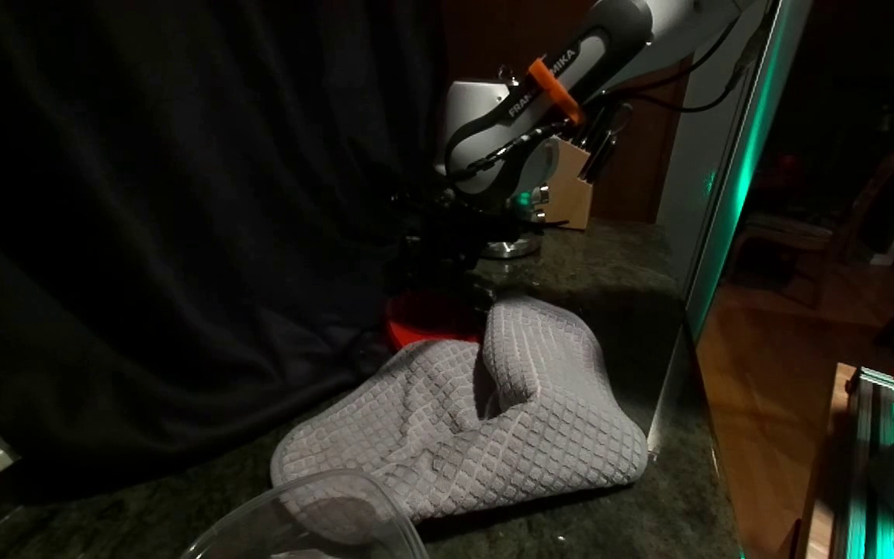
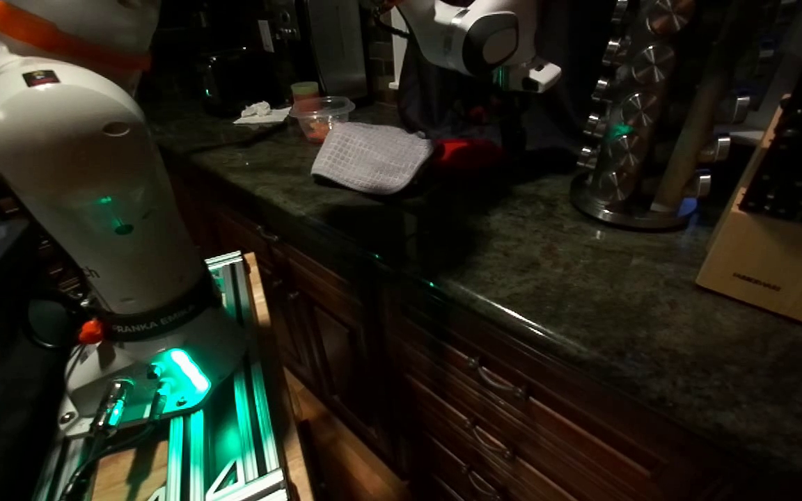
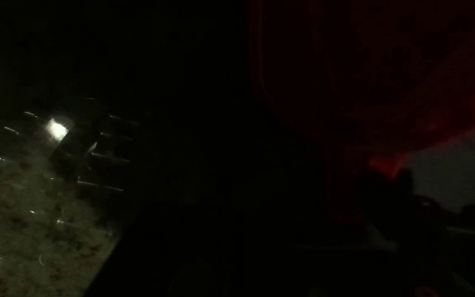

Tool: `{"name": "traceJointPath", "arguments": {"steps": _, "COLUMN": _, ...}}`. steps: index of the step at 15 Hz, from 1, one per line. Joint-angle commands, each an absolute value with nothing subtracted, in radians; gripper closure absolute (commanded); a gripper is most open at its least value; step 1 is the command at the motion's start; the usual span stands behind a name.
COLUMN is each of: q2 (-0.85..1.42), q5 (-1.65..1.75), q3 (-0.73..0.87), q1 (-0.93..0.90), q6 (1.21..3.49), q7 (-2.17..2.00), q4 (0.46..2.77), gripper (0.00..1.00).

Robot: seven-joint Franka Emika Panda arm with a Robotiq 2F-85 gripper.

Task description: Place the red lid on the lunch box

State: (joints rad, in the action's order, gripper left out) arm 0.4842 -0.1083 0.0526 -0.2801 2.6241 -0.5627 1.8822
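Wrist view: tool (image 3: 369,192) by the red lid (image 3: 377,90); I cannot tell opening or grip.

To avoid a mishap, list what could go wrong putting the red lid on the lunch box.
In both exterior views, the grey quilted mitt lies between the red lid and the lunch box; a lid carried low could drag it. It is too dark to tell whether the claw grips the lid, so it might slip. The lunch box is clear and dimly lit, so the lid may land askew.
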Motion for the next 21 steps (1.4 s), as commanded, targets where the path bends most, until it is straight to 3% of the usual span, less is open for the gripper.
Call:
{"name": "traceJointPath", "arguments": {"steps": 1, "q2": 0.507, "q5": -0.062, "q3": 0.059, "q1": -0.292, "q6": 2.618, "q7": -0.594, "q4": 1.862, "gripper": 0.55}}
{"name": "traceJointPath", "arguments": {"steps": 5, "q2": 0.515, "q5": -0.060, "q3": 0.053, "q1": -0.291, "q6": 2.639, "q7": -0.585, "q4": 1.849, "gripper": 0.86}}
{"name": "traceJointPath", "arguments": {"steps": 6, "q2": 0.517, "q5": -0.065, "q3": 0.049, "q1": -0.290, "q6": 2.635, "q7": -0.584, "q4": 1.845, "gripper": 0.83}}
{"name": "traceJointPath", "arguments": {"steps": 7, "q2": 0.519, "q5": -0.066, "q3": 0.048, "q1": -0.291, "q6": 2.636, "q7": -0.585, "q4": 1.844, "gripper": 0.88}}
{"name": "traceJointPath", "arguments": {"steps": 8, "q2": 0.520, "q5": -0.071, "q3": 0.045, "q1": -0.290, "q6": 2.637, "q7": -0.584, "q4": 1.843, "gripper": 1.00}}
{"name": "traceJointPath", "arguments": {"steps": 15, "q2": 0.447, "q5": 0.018, "q3": 0.095, "q1": -0.329, "q6": 2.689, "q7": -0.617, "q4": 1.883, "gripper": 0.99}}
{"name": "traceJointPath", "arguments": {"steps": 21, "q2": 0.334, "q5": 0.168, "q3": 0.177, "q1": -0.393, "q6": 2.914, "q7": -0.673, "q4": 1.965, "gripper": 0.99}}
